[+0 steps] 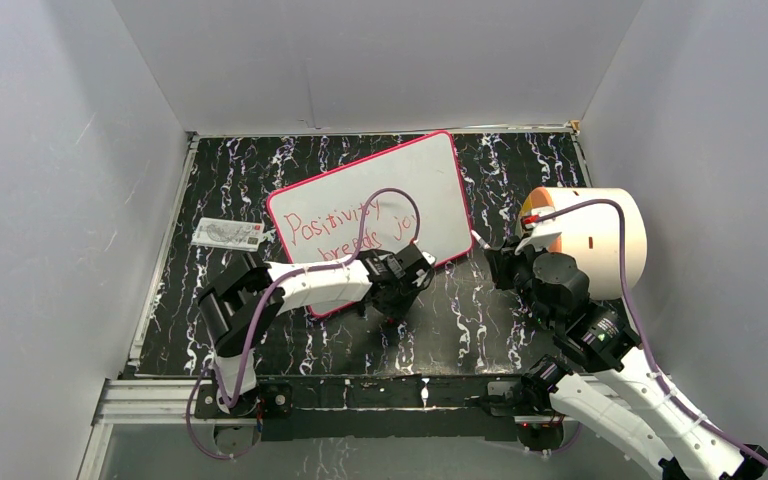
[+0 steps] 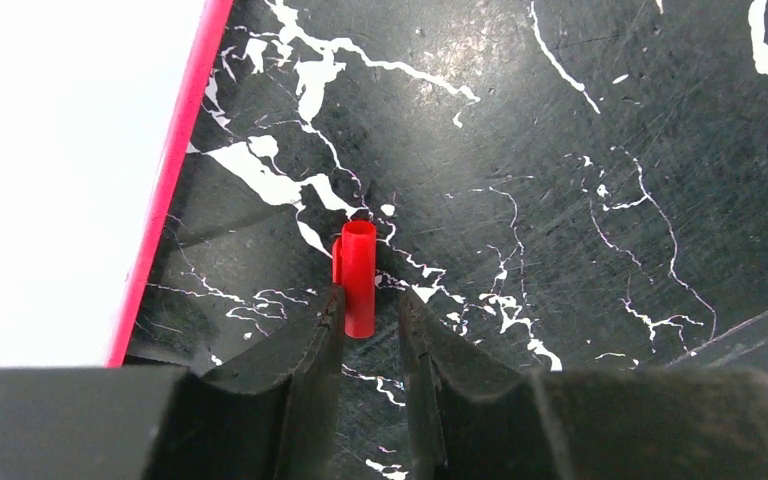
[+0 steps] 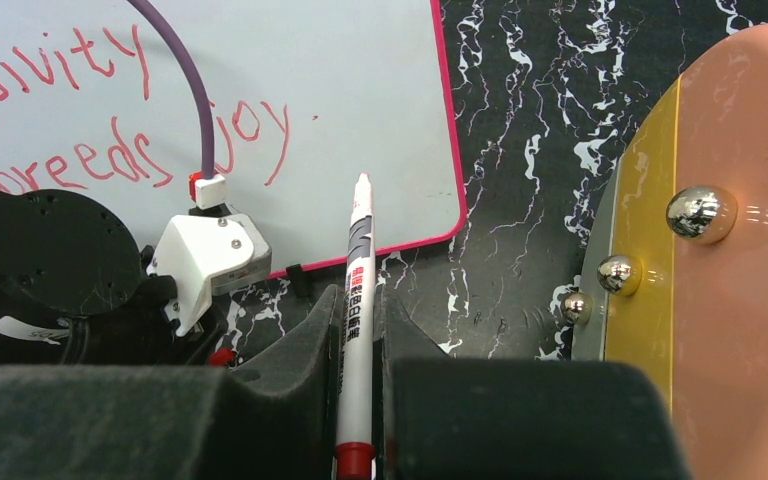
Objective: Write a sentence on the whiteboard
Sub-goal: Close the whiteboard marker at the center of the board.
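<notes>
Clamps a white marker (image 3: 359,250) in the right gripper (image 3: 360,300), tip pointing ahead at the whiteboard (image 3: 360,80) bearing the sentence (image 3: 90,160). Straddles a red cap (image 2: 358,275) with the left gripper (image 2: 370,297), jaws narrowly apart, whiteboard edge ahead-left.

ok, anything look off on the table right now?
Nothing spilled or damaged. The whiteboard lies askew to the table edges, so the sentence slants. The marker in the right tool is uncapped; a red cap sits between the left tool's jaws.
</notes>
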You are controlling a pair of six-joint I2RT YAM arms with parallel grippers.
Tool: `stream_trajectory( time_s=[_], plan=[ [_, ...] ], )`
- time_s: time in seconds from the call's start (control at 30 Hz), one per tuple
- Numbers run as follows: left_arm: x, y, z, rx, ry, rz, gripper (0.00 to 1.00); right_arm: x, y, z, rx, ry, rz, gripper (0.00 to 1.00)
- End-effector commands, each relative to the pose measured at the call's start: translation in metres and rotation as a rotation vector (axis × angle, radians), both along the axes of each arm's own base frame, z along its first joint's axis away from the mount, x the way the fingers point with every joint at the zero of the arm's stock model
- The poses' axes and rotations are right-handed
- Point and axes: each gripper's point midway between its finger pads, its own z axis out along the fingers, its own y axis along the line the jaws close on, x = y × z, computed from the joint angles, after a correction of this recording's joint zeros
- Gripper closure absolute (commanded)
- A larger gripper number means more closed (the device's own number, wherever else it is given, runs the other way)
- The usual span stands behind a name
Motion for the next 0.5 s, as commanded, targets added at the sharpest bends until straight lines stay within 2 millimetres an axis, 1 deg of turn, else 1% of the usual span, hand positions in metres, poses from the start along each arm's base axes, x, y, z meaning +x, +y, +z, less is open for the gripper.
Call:
stream_trajectory(
  time_s=[0.0, 0.17, 0.27, 0.47],
  plan=[
    [-0.001, 0.003, 0.003, 0.026, 0.027, -0.009, 0.76, 0.002, 0.001, 0.02, 0.055, -0.05, -0.003, 1.0],
    [-0.005, 0.006, -0.003, 0.048, 0.053, -0.011, 0.77, 0.002, 0.001, 0.021, 0.059, -0.053, -0.006, 1.0],
    [-0.006, 0.012, -0.004, 0.078, 0.056, -0.005, 0.77, 0.001, 0.0, 0.022, 0.059, -0.054, -0.006, 1.0],
    [-0.003, 0.016, 0.002, 0.09, 0.034, 0.013, 0.75, 0.001, -0.001, 0.021, 0.062, -0.057, -0.011, 1.0]
  ],
)
